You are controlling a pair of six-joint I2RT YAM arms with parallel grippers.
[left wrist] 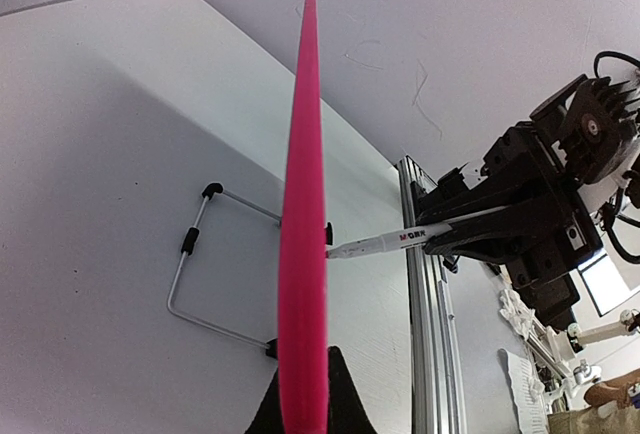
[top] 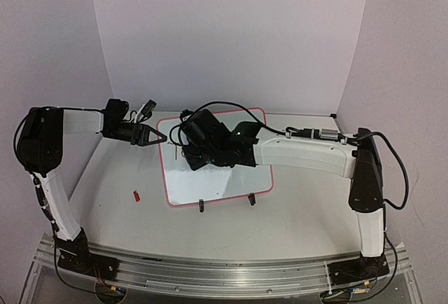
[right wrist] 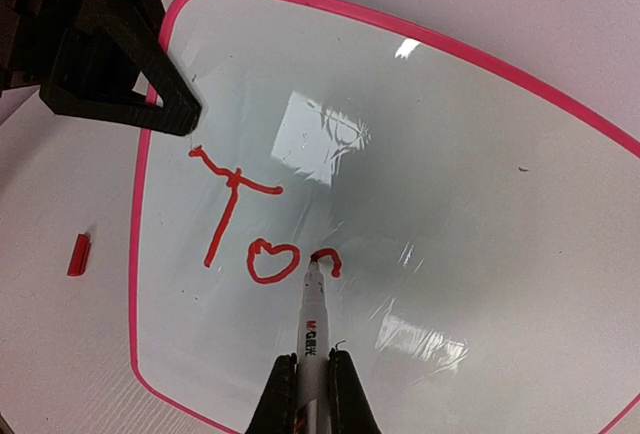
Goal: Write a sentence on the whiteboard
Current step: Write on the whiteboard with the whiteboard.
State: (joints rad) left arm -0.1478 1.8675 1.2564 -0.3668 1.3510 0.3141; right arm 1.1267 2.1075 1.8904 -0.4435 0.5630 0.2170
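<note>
Right jaws clamping marker (right wrist: 312, 324), tip on whiteboard (right wrist: 450, 204), left jaws pinching edge

The right gripper (right wrist: 309, 372) holds a marker (right wrist: 311, 312), tip touching the whiteboard (right wrist: 450, 184).

Top view: whiteboard (top: 210, 190) centre behind R arm (top: 301, 151).

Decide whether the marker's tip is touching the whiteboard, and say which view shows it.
Touching. The right wrist view shows the tip of the marker resting on the whiteboard at the end of a red stroke.
</note>
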